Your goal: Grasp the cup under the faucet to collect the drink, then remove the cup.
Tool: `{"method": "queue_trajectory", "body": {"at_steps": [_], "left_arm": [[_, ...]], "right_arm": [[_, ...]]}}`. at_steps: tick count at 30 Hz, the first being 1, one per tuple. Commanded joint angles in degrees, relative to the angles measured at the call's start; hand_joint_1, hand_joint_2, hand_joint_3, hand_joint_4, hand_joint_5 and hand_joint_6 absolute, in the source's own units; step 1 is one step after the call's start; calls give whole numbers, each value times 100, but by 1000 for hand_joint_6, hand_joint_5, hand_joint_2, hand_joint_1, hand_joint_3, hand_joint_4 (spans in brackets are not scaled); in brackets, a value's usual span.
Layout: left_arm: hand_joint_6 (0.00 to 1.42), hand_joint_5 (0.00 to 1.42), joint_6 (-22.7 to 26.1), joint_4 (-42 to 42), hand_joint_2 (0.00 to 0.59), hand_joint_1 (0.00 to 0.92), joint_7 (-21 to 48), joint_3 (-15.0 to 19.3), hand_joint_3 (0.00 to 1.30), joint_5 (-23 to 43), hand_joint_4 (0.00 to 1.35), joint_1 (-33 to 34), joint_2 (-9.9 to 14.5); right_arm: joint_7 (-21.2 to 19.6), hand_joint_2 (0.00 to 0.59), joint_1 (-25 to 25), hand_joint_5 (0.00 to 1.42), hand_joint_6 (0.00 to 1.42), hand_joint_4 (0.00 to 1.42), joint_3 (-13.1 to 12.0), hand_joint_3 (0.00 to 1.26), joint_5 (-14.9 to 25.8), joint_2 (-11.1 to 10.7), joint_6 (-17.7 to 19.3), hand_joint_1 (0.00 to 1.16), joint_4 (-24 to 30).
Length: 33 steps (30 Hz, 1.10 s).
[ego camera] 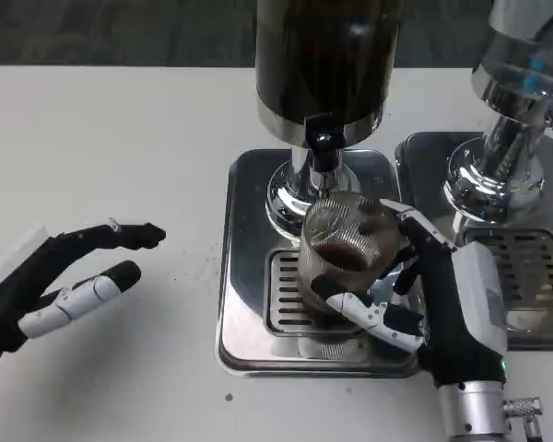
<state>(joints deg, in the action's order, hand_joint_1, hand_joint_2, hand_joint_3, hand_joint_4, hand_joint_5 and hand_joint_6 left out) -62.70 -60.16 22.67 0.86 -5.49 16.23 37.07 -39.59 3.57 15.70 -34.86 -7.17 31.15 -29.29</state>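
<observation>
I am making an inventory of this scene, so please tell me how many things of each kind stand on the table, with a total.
Drink dispensers: 2, a dark one and a silver one
Metal drip trays: 2, one under the dark dispenser, one under the silver dispenser
Ribbed glass cups: 1, held by the right hand
Total: 5

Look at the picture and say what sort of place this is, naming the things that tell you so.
Probably a drinks counter set up on a test bench: a tall dispenser of dark drink on a steel drip tray, a second dispenser beside it, and a robot's right hand holding a ribbed cup.
</observation>
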Motion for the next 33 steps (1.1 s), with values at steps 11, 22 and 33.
{"method": "queue_trajectory", "body": {"at_steps": [11, 22, 33], "left_arm": [[211, 258, -45, 17, 150, 0, -41, -69, 332, -109, 301, 106, -58], [211, 258, -82, 12, 151, 0, -21, -95, 324, -123, 294, 277, -70], [211, 248, -276, 172, 147, 0, 38, -222, 319, -91, 285, 385, -47]], "right_arm": [[28, 243, -163, 841, 1056, 745, -213, 616, -23, -123, -2, 627, 489], [187, 241, -369, 859, 1088, 755, -300, 624, -10, -208, -135, 629, 734], [351, 244, -742, 870, 1094, 771, -434, 638, 13, -250, -226, 634, 1139]]}}
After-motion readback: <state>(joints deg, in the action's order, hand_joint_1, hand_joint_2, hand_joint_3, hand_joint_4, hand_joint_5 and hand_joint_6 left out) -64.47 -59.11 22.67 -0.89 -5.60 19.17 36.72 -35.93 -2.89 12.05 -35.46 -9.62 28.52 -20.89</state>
